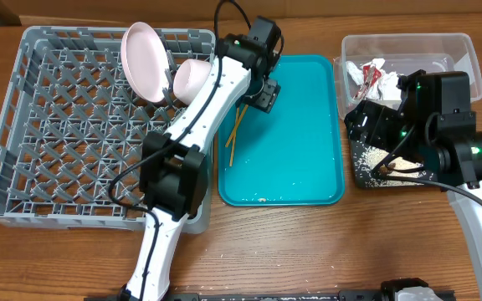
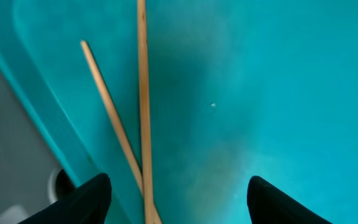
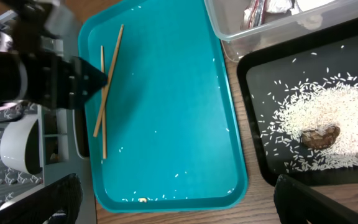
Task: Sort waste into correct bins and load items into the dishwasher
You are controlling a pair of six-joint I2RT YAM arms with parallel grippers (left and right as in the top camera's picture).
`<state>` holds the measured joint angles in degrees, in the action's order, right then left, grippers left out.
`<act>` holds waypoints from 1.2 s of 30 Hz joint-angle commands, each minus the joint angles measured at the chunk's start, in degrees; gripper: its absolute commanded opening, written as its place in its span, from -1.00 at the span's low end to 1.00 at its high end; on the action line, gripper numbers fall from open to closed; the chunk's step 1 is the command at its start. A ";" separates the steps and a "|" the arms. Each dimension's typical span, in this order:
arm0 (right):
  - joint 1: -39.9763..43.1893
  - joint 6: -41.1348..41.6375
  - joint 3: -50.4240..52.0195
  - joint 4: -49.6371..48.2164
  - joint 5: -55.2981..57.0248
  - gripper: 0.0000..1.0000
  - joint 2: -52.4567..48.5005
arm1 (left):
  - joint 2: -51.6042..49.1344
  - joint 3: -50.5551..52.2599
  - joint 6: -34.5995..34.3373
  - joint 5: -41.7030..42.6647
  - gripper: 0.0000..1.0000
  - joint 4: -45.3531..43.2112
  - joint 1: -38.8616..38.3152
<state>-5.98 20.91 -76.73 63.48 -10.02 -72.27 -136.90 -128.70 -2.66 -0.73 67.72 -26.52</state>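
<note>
We see left jaws wide, empty, over crossed chopsticks (image 2: 143, 93) frame-left; right jaws also wide, empty, seemingly. Risk: pinching only one.

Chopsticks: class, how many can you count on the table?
2. One chopstick crosses the other chopstick on the teal tray, near its left edge, below the open left gripper. None seems hidden.

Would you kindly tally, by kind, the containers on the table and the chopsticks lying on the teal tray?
Grey dish rack: 1
Teal tray: 1
Clear tub: 1
Black tray: 1
Chopsticks: 2
Total: 6
</note>
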 commanded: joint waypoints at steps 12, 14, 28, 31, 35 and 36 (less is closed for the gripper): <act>0.22 -0.37 -0.48 -0.35 0.57 1.00 0.17 | -8.79 -0.31 1.33 0.11 0.20 -2.56 0.74; 0.22 -0.37 -0.48 -0.35 0.57 1.00 0.17 | -9.44 -0.28 1.33 0.15 0.16 -2.49 0.72; 0.22 -0.37 -0.48 -0.35 0.57 1.00 0.17 | -2.49 -15.45 -3.80 0.42 -0.92 13.29 2.08; 0.22 -0.37 -0.48 -0.35 0.57 1.00 0.17 | 3.82 -18.86 -5.57 -2.78 -0.92 18.01 3.52; 0.22 -0.37 -0.48 -0.35 0.57 1.00 0.17 | 9.49 -18.86 -7.96 -8.07 -0.92 25.79 6.82; 0.22 -0.37 -0.48 -0.35 0.59 1.00 0.17 | 10.21 -18.84 -8.13 -8.74 -0.91 28.09 8.02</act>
<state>-6.00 20.91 -76.73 63.46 -10.02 -72.27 -131.44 -146.21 -7.81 -4.23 91.50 -21.93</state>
